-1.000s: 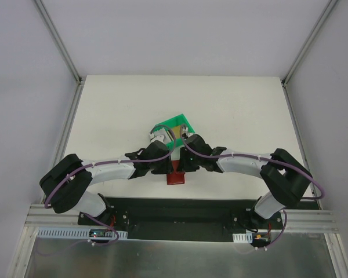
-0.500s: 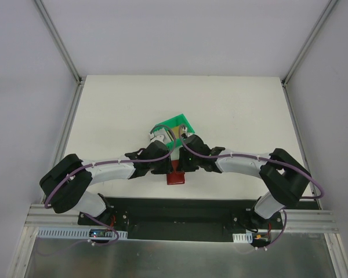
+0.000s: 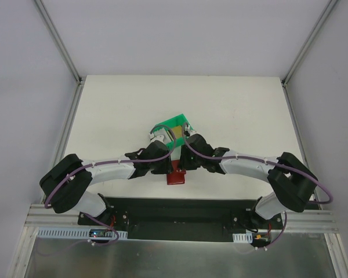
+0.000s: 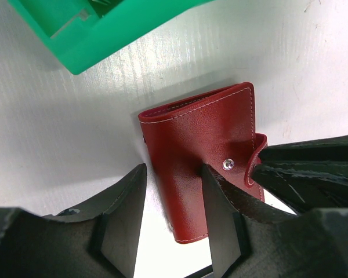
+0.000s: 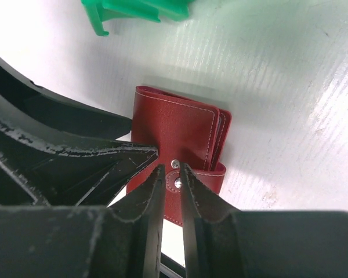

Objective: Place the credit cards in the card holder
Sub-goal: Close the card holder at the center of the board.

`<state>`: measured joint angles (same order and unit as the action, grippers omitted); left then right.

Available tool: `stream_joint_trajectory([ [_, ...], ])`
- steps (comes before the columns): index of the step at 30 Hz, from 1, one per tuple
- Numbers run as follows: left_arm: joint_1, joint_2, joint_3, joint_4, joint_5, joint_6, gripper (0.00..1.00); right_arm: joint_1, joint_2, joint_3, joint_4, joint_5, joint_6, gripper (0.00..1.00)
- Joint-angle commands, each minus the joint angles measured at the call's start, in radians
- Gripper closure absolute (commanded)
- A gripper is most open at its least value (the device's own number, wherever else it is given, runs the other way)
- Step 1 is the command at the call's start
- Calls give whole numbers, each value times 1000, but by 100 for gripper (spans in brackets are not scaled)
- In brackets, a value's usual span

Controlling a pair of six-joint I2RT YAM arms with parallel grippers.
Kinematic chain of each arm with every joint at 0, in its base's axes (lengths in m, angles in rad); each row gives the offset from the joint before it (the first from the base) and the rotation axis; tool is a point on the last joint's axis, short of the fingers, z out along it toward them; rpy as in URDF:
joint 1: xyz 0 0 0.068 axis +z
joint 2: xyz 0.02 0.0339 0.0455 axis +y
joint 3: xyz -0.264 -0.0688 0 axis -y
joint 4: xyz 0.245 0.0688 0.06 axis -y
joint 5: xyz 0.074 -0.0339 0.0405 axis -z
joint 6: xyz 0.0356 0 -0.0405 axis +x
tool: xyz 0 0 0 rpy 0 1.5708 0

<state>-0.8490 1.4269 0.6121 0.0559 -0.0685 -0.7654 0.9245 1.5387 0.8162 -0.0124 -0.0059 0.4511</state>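
Your right gripper's [image 5: 171, 169] jaws are standing almost together, just above the snap tab [image 5: 206, 176] of the card holder [image 5: 174, 124], with the metal stud showing in the narrow slot between them. Your left gripper's [image 4: 174, 169] jaws are standing spread. One finger [image 4: 220, 214] is lying over the red face of the card holder, and the other finger [image 4: 124, 214] is sitting clear of its edge, with bare table showing between them.

The card holder is lying folded on the white table [image 3: 104, 116], near the edge by the arm bases. Both grippers are meeting over it, the left arm reaching in from 8 o'clock and the right from 4 o'clock. From above, only its near end is peeking out below the grippers.

The green bin [image 3: 177, 124] is sitting just beyond the card holder at 12 o'clock, apart from it. Something golden-yellow is showing inside the bin from above, but you cannot tell at this size whether it is a card.
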Motion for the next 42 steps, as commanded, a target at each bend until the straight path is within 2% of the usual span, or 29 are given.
stream_joint_trajectory([
  [1,4,3,-5,-76,4,21,58,-1,-69,-23,-32,46,15,81],
  [7,4,1,-6,-76,9,25,58,-4,-112,-61,-52,70,37,81],
  [19,4,3,-3,-74,15,32,58,-1,-37,-19,-9,-29,57,82],
  [42,4,12,3,-74,21,35,59,0,55,29,3,-49,49,82],
])
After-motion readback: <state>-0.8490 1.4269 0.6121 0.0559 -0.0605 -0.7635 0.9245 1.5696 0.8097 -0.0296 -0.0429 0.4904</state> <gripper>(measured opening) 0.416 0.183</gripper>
